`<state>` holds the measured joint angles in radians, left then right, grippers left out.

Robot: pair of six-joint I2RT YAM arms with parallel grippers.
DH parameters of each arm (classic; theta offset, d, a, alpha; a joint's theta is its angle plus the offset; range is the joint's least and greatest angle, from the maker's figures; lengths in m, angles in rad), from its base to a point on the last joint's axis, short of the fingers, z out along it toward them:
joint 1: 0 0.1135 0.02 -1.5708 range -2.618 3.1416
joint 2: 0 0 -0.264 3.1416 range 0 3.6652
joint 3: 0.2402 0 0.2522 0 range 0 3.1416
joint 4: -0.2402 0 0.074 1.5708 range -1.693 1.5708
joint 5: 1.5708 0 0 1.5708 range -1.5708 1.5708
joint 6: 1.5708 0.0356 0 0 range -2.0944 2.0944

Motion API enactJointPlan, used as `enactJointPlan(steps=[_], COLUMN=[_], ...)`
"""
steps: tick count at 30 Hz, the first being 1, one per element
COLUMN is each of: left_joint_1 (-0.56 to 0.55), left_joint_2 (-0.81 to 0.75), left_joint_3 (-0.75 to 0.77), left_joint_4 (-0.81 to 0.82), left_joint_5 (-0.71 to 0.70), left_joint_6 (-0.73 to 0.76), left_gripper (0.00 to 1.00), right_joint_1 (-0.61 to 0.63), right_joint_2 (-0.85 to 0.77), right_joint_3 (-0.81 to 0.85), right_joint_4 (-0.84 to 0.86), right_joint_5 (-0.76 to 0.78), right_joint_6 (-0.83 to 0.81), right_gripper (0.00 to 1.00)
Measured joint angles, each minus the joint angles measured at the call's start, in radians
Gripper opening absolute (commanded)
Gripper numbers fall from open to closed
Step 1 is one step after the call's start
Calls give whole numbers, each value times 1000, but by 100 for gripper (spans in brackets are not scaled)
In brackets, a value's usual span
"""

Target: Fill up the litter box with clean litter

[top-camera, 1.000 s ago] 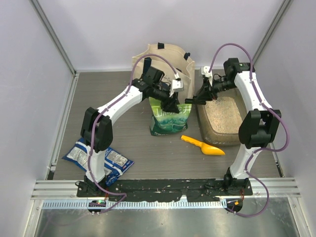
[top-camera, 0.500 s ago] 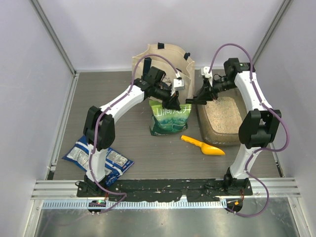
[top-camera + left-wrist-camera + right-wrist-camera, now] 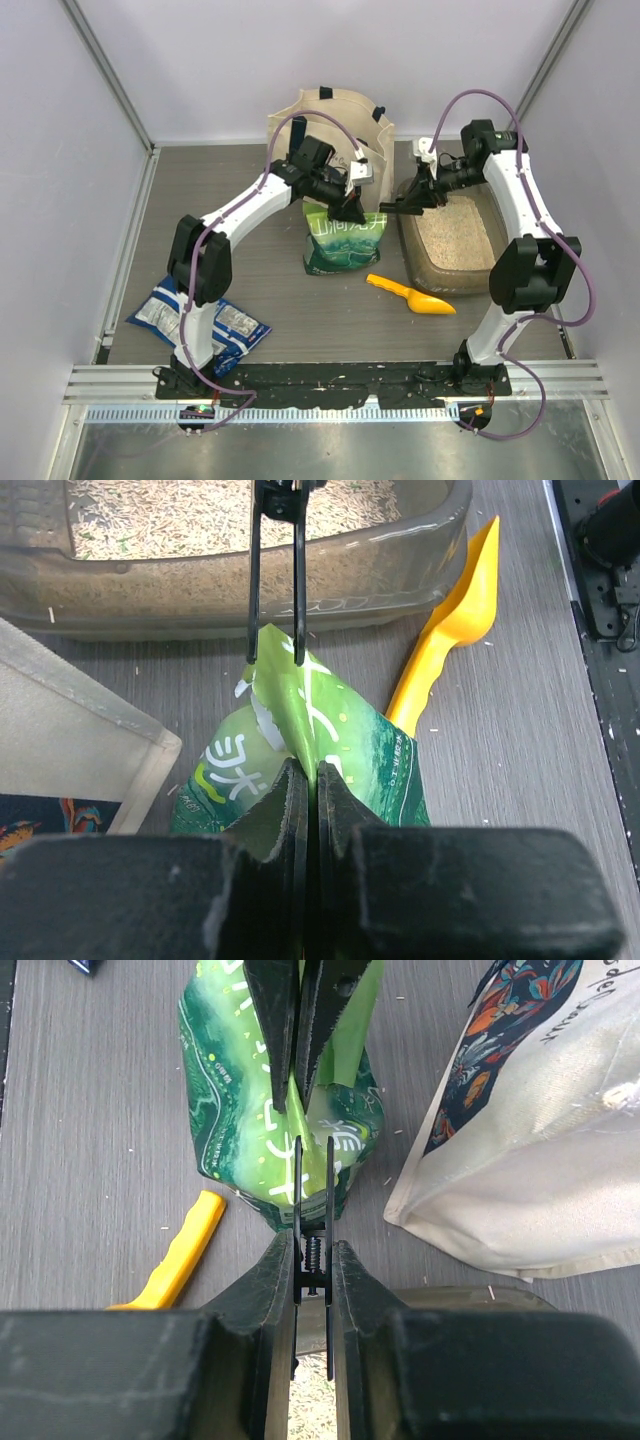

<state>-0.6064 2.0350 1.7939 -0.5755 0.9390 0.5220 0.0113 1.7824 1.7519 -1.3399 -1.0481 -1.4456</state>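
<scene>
We find the litter box (image 3: pixel 440 280) at the right of the desk (image 3: pixel 270 290), its long axis running near to far, with pale clean litter (image 3: pixel 455 235) already spread over its floor. As we judge it, the coming move turns on one relation: the green pouch (image 3: pixel 340 245) stands upright just left of the box's left wall, and its folded top has to be closed with a clip. Our left claw (image 3: pixel 350 210) is clenched on the pouch's top edge, pinching the folded film flat between its fingers. Our right claw (image 3: pixel 398 208) hangs over the box's far left corner, grasping a black clip (image 3: pixel 312 1200) by its handles. The clip's jaws point left at the pouch's top corner, and we cannot tell whether they bite it or sit just clear of it. The left claw is thus nearer the pouch, the right nearer the box. A yellow scoop (image 3: pixel 412 296) lies on the desk nearer to us, just beside the box's near left corner, with neither claw on it.
</scene>
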Motion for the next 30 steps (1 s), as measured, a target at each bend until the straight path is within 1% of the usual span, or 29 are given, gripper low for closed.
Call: enactJointPlan(steps=[4,6,8,10,12,14,16,18,21,23,30], left_joint_1=[2,7,7,11,22,36,47,55,58,57,57], left_joint_2=[-1,-1,6,39,100,149,162,155,93,61,56], left_joint_3=[16,45,93,184,311,401,418,395,263,212,205], left_joint_4=[-53,-124,-235,-390,-550,-640,-670,-677,-589,-542,-518], left_joint_5=[15,21,26,27,27,32,45,61,91,92,89], left_joint_6=[74,137,219,314,425,502,537,530,475,440,394], left_gripper=[0,0,0,0,0,0,0,0,0,0,0], right_joint_1=[3,6,10,16,23,30,39,51,65,70,77], right_joint_2=[-35,-48,-58,-68,-75,-78,-78,-79,-84,-94,-116], right_joint_3=[-21,-25,-32,-40,-52,-67,-78,-90,-112,-128,-140], right_joint_4=[-3,-3,-4,-3,-4,-5,-4,-5,-3,-3,5], right_joint_5=[-1,-5,-6,-5,-5,-4,-5,-5,-5,-5,0], right_joint_6=[0,0,0,-1,-4,-10,-15,-16,-14,-5,50], right_gripper=[1,2,1,1,1,2,1,1,1,2,1])
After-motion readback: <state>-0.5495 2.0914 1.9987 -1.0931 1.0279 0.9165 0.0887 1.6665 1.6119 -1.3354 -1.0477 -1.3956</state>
